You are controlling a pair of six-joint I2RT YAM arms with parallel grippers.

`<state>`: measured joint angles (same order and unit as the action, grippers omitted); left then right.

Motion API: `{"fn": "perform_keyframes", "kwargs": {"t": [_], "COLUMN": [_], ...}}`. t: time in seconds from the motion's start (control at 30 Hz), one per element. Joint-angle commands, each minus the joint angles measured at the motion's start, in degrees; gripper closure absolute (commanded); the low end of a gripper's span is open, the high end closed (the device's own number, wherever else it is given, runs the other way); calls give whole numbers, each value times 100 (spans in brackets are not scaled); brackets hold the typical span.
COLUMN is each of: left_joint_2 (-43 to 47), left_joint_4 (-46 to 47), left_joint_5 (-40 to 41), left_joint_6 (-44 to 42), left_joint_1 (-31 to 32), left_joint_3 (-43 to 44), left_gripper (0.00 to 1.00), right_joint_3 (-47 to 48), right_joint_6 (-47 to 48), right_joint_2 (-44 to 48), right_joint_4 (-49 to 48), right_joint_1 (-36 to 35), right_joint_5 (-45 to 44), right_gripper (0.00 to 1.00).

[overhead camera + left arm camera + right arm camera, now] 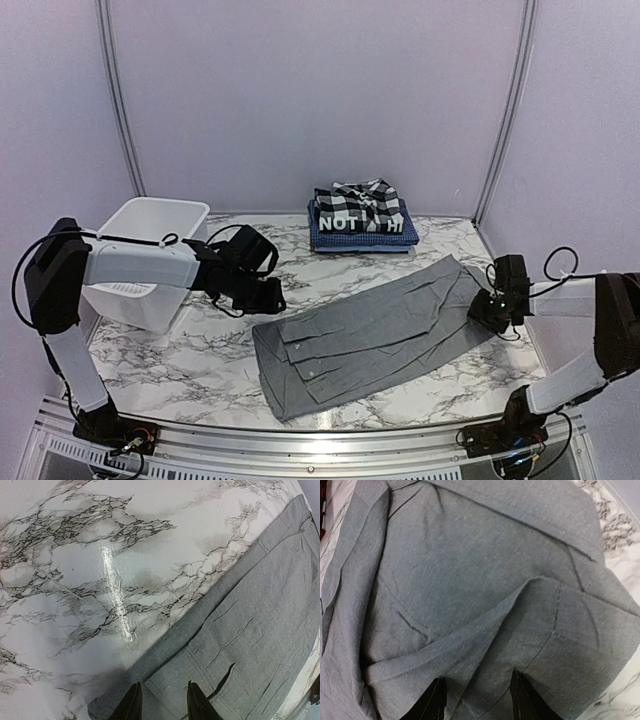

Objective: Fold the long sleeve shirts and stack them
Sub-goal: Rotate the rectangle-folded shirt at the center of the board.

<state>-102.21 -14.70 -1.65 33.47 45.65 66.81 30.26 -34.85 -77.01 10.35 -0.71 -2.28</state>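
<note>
- Done, by the look of it: four shirts folded and piled just beyond the grey shirt, apart from it: plaid on top, lettered black under it, then blue checked, plain light blue at the bottom.
- In hand: grey shirt, lying flat on the table in a long slanted band, sides seemingly turned in already, some creases across the cloth.
- Left to do, as judged: fold the band crosswise into a packet, then carry it onto the pile. Roughly four of five garments finished, the fifth about halfway.
- Left gripper: over the grey shirt's left edge, above its hem; fingers parted, nothing between them, cloth lying untouched below.
- Right gripper: at the grey shirt's far right end, low over a raised fold; fingers spread, no cloth pinched as far as the wrist view shows. Contact with the fabric not clear.
- Tub: well left of the grey shirt, past the left gripper; no part in the job.
- Likely next call: a grip on each end of the grey shirt, for a fold across its length.
</note>
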Motion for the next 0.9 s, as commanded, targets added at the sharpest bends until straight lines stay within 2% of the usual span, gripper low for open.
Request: {"fn": "perform_keyframes", "kwargs": {"t": [0.0, 0.23, 0.43, 0.53, 0.67, 0.87], "left_joint_2": [-3, -162, -486, -701, -966, -1299], "left_joint_4": [-190, -224, -235, -248, -236, -202], "left_joint_5": [-76, -101, -318, -496, -792, -997], "left_joint_6": [-153, -176, -290, -340, -370, -496], "left_joint_1": [-30, -47, -81, -78, -75, 1], "left_joint_3": [90, 208, 574, 770, 980, 1191], "left_gripper": [67, 67, 67, 67, 66, 63], "right_joint_3": [514, 2041, 3829, 4471, 4627, 3579], "right_joint_6": [375, 839, 1267, 1340, 1431, 1208], "right_joint_2": [-667, -2205, -3657, -4022, -3710, -2235], "right_joint_4": [-261, -80, 370, 613, 901, 917], "right_joint_1": [497, 1087, 1130, 1090, 841, 246], "right_joint_5": [263, 396, 495, 572, 283, -13], "right_gripper": [55, 55, 52, 49, 43, 38]}}
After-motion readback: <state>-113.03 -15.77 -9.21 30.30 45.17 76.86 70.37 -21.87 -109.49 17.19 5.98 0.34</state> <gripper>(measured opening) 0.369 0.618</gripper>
